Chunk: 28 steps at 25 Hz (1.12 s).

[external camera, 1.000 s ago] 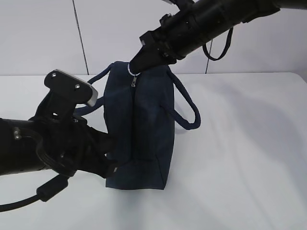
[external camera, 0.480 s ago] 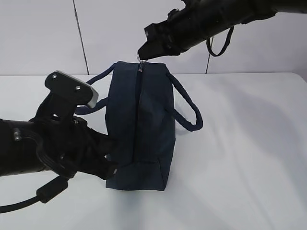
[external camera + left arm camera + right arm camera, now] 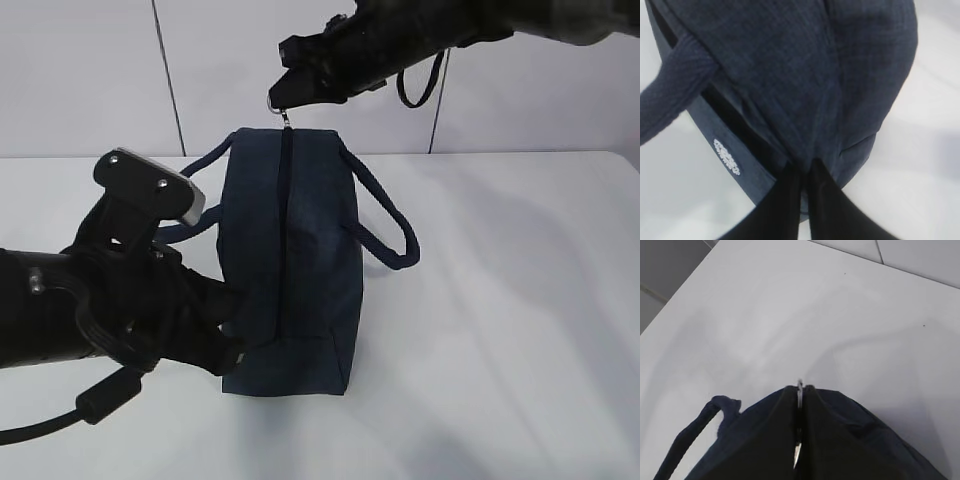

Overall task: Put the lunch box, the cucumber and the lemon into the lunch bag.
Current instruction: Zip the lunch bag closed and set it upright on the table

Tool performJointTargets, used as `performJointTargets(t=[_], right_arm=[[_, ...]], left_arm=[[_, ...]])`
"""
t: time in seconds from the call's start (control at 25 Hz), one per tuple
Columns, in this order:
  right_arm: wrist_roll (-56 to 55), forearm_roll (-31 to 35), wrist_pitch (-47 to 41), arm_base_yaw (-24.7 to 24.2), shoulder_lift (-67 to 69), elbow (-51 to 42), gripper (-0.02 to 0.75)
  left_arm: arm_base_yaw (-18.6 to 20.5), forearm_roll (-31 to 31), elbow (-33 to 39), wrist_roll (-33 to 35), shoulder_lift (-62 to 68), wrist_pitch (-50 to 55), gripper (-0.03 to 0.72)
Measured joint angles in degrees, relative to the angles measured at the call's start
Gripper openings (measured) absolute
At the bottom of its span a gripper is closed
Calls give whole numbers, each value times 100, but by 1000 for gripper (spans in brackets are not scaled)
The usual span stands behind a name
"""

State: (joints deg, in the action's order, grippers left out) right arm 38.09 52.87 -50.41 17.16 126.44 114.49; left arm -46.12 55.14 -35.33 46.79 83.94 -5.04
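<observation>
Your lunch bag (image 3: 290,265) stands upright mid-table (image 3: 520,300) with its zipper line closed, its ring pull (image 3: 281,106) pinched in your right gripper (image 3: 285,100) above the far end, while your left gripper (image 3: 802,172) is clamped on the fabric at the near bottom corner.

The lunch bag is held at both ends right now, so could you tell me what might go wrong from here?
1. The right gripper holds only the thin zipper ring, which could slip out of the closed jaws.
2. The left gripper pinches just a fold of fabric at the lunch bag near end, so a harder pull on the ring might lift or tip the bag.
</observation>
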Motion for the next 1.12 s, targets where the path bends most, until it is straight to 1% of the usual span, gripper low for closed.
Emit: performJointTargets(t=[0.24,0.48,0.68,0.92,1.12], right_arm=[[-312,0,-102,-166,571,612,-13],[-446,24,-116,-291,883,749,-13],[-468,174,-29,-291,1177,803,-13],[-478,352,-113,-355,1610,1259,-13],[-498,478,-227,-486,1831,1458,-13]], left_arm=[[0,0,0,0,0,0,0],[0,0,0,0,0,0,0],[0,0,0,0,0,0,0],[0,0,0,0,0,0,0],[0,0,0,0,0,0,0]])
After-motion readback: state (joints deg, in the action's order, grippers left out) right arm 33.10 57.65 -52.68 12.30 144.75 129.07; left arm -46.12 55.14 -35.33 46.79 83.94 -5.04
